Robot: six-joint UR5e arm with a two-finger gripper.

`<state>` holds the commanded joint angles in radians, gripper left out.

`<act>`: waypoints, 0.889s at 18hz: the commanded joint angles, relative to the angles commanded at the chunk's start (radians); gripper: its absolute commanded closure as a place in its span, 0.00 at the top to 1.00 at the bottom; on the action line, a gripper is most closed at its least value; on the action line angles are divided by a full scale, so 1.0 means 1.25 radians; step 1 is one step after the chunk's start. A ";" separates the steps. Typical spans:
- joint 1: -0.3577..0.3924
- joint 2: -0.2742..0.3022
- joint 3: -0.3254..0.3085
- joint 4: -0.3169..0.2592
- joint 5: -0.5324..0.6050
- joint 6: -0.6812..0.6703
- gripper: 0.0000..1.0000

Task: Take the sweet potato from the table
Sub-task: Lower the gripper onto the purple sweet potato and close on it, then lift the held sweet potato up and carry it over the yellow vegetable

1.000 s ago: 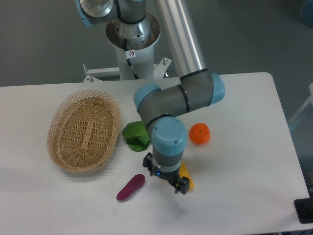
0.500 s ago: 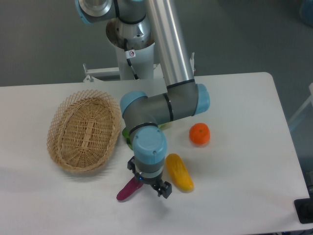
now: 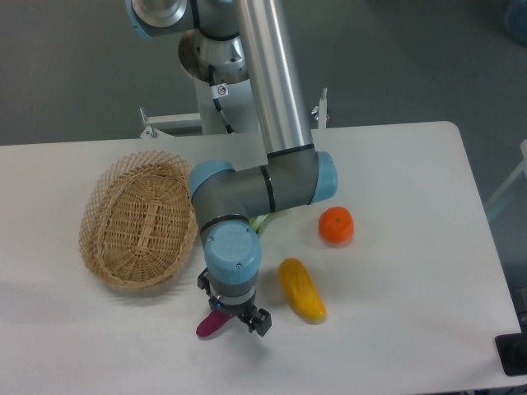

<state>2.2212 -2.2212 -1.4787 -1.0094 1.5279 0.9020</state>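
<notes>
The sweet potato (image 3: 209,325) is a slim purple-magenta oblong lying on the white table (image 3: 395,247) near its front edge. Only its lower left end shows; the rest is hidden under the arm's wrist. My gripper (image 3: 233,311) hangs right above it, fingers pointing down, one dark fingertip (image 3: 260,322) to the right of the sweet potato and the other behind it. The jaws stand apart and open around it. The sweet potato rests on the table.
A fat yellow vegetable (image 3: 301,289) lies just right of the gripper. An orange fruit (image 3: 336,225) sits further right and back. A woven basket (image 3: 141,220) stands to the left. A green item is mostly hidden behind the arm's elbow.
The arm has swung left, from over the yellow vegetable to over the sweet potato. The wrist now covers most of the sweet potato. The objects have not moved.
</notes>
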 joint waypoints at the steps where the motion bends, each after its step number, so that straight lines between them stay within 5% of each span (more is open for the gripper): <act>1: -0.006 -0.002 -0.001 0.000 -0.007 -0.005 1.00; 4: -0.009 -0.004 -0.002 0.000 -0.017 -0.012 1.00; 9: -0.010 -0.006 -0.002 0.000 -0.016 -0.040 0.40; 11: -0.010 -0.006 -0.001 0.000 -0.016 -0.042 0.26; 16: -0.010 0.002 0.000 0.000 -0.016 -0.039 0.25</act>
<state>2.2089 -2.2182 -1.4788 -1.0094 1.5079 0.8529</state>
